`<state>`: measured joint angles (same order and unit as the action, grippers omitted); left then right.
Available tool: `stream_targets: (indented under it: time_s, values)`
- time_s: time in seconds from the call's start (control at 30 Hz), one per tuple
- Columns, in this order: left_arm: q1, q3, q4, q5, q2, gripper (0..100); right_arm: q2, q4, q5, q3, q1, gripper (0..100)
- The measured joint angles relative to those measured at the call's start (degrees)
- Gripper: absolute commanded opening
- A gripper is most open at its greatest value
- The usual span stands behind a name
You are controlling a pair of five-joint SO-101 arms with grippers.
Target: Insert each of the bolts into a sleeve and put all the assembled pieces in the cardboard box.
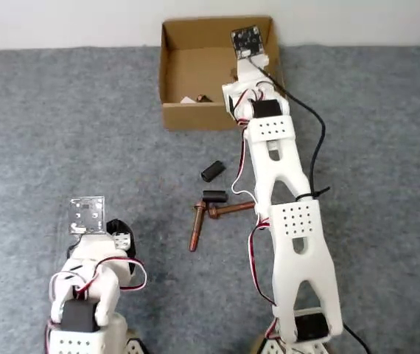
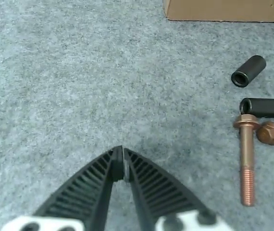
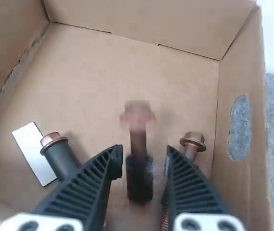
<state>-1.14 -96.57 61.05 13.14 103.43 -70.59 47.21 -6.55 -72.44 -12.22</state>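
Observation:
My right gripper (image 3: 144, 155) hangs open inside the cardboard box (image 1: 188, 116). A blurred assembled bolt-and-sleeve piece (image 3: 138, 144) stands between its fingers with a gap on each side. Two other assembled pieces (image 3: 59, 153) (image 3: 192, 144) lie on the box floor. On the carpet in front of the box lie two black sleeves (image 2: 248, 71) (image 2: 263, 107) and two copper bolts (image 2: 246, 161) (image 2: 271, 133). They also lie mid-table in the high view: sleeves (image 1: 212, 171) (image 1: 214, 196), bolts (image 1: 196, 228) (image 1: 232, 209). My left gripper (image 2: 122, 164) is shut and empty, low over the carpet, well short of these parts.
The table is covered in grey carpet (image 1: 63, 133). A white label (image 3: 31, 151) lies on the box floor. The right arm (image 1: 280, 177) stretches over the table just right of the loose parts. The left arm's wrist (image 1: 92, 243) is at the front left.

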Motion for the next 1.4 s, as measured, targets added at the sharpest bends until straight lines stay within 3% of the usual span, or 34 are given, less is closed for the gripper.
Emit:
stream_targets:
  time_s: [0.4, 0.7, 0.97, 1.17, 1.4]
  values:
    - [0.00, 0.00, 0.00, 0.00, 0.00, 1, 0.00, 1.41, -2.37, -6.33, 0.00, 0.8]
    - [0.00, 0.00, 0.00, 0.00, 0.00, 1, 0.00, 18.20, -2.37, -20.22, -2.02, 0.8]
    - [0.00, 0.00, 0.00, 0.00, 0.00, 1, 4.92, 31.03, -2.37, -21.27, -2.29, 0.8]
    - [0.00, 0.00, 0.00, 0.00, 0.00, 1, 9.14, 46.24, -2.11, -21.27, -4.31, 0.8]
    - [0.00, 0.00, 0.00, 0.00, 0.00, 1, 10.37, 53.27, 5.89, -21.27, -5.63, 0.8]
